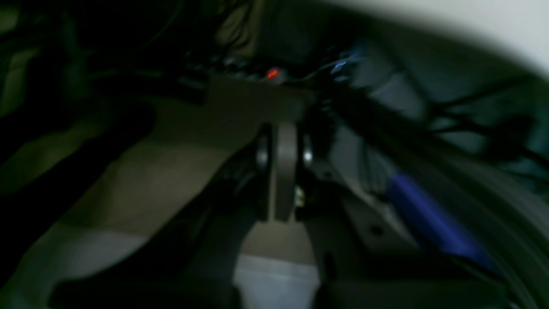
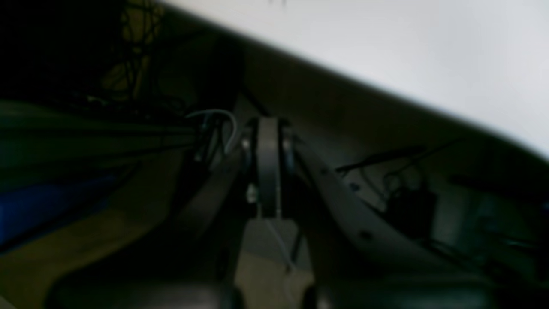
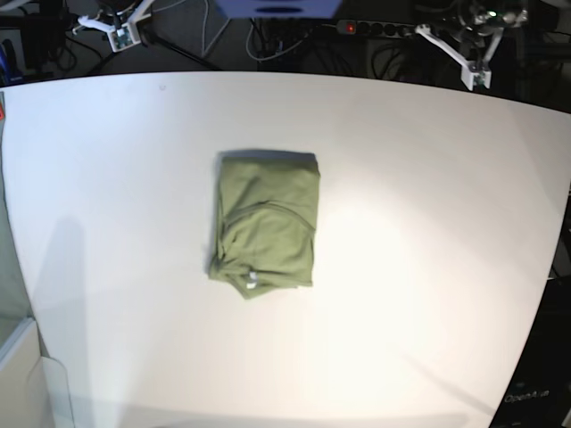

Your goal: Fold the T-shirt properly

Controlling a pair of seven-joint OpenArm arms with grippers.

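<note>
- The T-shirt (image 3: 265,223) lies folded into a neat upright rectangle near the middle of the white table (image 3: 428,205), a little left of centre in the base view.
- A small white label (image 3: 252,278) shows at the folded shirt's near edge, where the collar curves.
- The left gripper (image 1: 282,171) is closed, its two fingers pressed flat together with no gap and nothing between them; it touches neither cloth nor table.
- The right gripper (image 2: 268,167) is likewise closed tight and empty, fingers meeting along their length.
- Both wrist views are dark and blurred; each shows only the pale table edge in the upper right corner, with cables and dim clutter beyond the claw.
- In the base view the two arms sit at the far edge of the table, the left arm (image 3: 468,53) at top right and the right arm (image 3: 120,31) at top left, both well apart from the shirt.
- A power strip (image 3: 375,28) with a red light lies behind the table's far edge.
</note>
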